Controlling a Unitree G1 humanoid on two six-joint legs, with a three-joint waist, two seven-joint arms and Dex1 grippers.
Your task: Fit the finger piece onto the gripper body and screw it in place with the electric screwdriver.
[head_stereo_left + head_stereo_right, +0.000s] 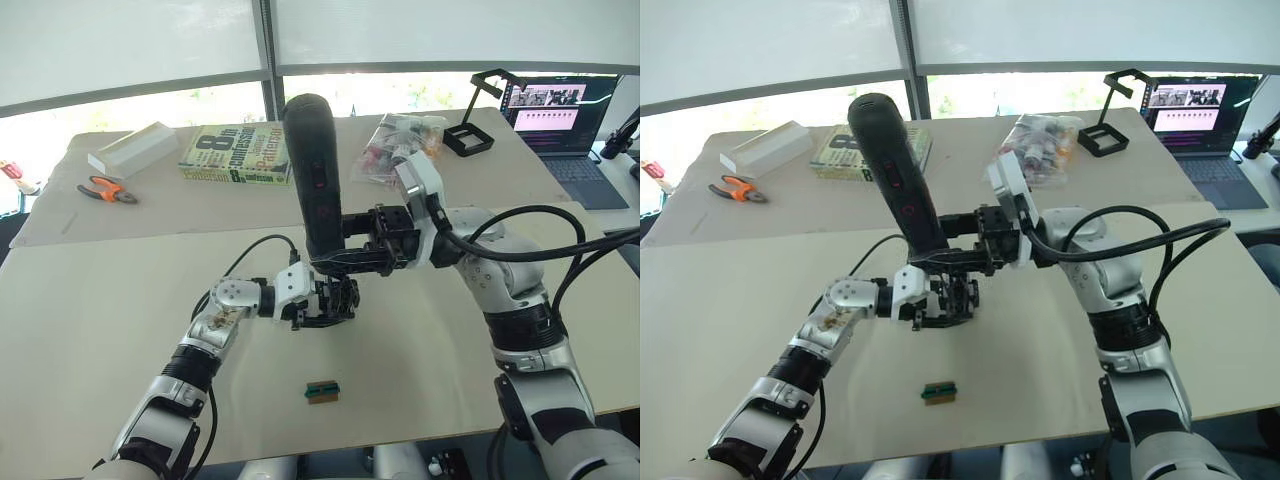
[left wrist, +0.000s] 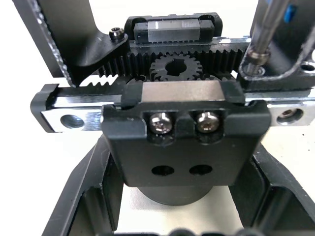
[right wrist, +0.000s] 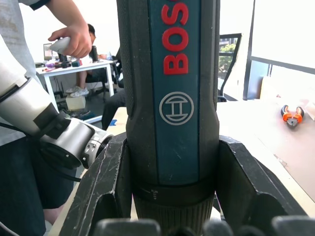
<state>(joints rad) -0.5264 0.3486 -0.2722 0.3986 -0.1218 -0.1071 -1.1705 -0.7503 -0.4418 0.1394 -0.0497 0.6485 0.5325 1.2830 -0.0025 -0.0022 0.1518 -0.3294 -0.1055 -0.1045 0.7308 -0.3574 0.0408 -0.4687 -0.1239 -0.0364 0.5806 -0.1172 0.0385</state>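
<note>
Screwdriver (image 1: 318,180) in right end effector (image 1: 352,252); gripper body (image 2: 184,132) in left

Left arm reaches forward and inward, forearm low over the table, wrist level. Left gripper (image 1: 335,303) is clamped around the small black mechanical gripper body (image 2: 184,128), black fingers flanking its round base.

Right arm bends at the elbow, forearm angled inward toward the left gripper, wrist directly above it. Right gripper (image 1: 345,255) is closed on the long black cylindrical electric screwdriver (image 1: 315,175), fingers (image 3: 106,187) pressing both sides of its barrel.
</note>
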